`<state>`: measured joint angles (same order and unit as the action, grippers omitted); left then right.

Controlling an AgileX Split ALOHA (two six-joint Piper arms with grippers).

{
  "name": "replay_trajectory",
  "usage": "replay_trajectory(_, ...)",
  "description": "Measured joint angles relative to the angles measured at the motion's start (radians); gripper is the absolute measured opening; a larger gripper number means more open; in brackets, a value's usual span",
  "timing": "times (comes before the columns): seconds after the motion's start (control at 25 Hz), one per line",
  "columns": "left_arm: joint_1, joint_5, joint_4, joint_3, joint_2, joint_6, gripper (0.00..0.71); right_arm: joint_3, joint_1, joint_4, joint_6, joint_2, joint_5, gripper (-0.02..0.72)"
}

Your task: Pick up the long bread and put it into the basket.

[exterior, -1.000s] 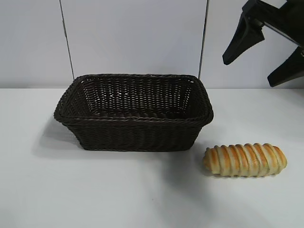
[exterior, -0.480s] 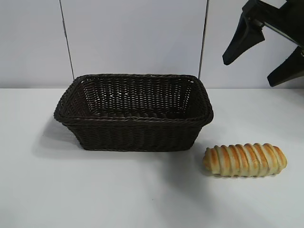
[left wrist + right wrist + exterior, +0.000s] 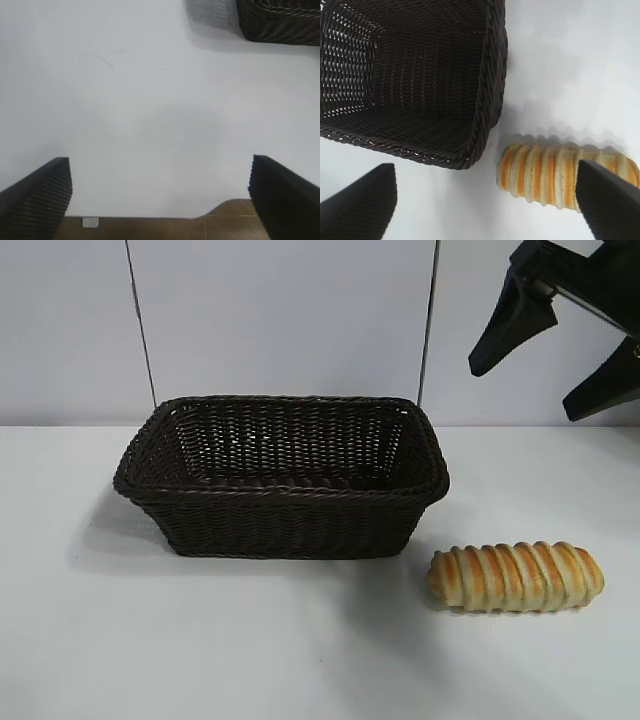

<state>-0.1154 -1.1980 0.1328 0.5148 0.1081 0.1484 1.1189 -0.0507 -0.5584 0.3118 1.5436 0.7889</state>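
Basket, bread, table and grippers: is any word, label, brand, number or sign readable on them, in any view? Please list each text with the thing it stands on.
None: no readable text in any view.
The basket is plain dark wicker.
The long bread shows only toasted ridges.
The table is blank white.
The right gripper and left gripper are plain black.

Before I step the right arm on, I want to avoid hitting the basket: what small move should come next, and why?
Probably lower the right tool toward the long bread, drifting away from the basket. It hangs open high above the table, and in its wrist view one finger already overlaps the loaf's end while the other sits by the basket's rim, so the grip looks off-centre.
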Motion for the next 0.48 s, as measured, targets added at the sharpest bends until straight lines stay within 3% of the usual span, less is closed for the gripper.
replay_trajectory(0.12,0.000,0.050,0.000,-0.025,0.000,-0.001,0.690,0.000,0.000,0.000,0.000,0.000,0.000,0.694)
replay_trajectory(0.48,0.000,0.068,0.000,-0.030,0.000,-0.001,0.689,0.000,0.000,0.000,0.002,0.000,-0.002,0.694)
